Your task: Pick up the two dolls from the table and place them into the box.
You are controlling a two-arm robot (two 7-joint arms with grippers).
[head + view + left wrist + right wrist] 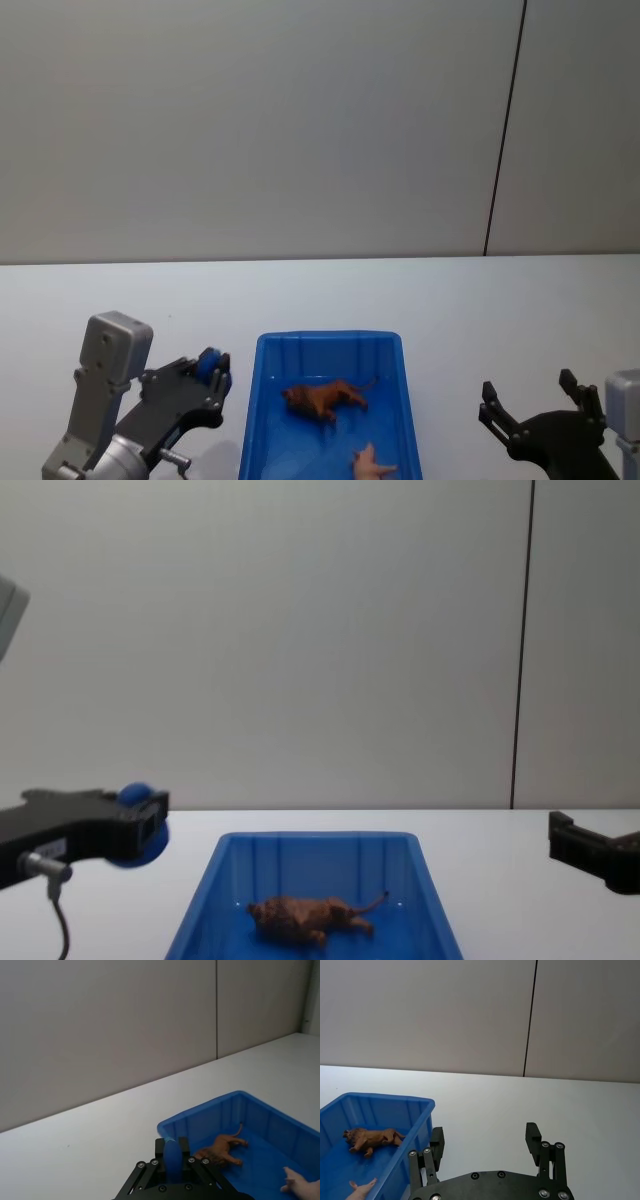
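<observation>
While lion and pig lie in the box — left pincer clamped on blue ball, right pincer apart.

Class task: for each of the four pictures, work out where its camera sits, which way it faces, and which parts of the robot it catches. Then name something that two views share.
Head: high, looking down at the box, both grippers at the lower corners.
Chest: low, looking level across the table; left gripper holds a blue ball.
Left wrist: looks over its shut gripper toward the lion.
Right wrist: looks past the open right gripper.
Shared: the pig shows in head and wrist views.

Black end effectors (silver screws), grey wrist housings
</observation>
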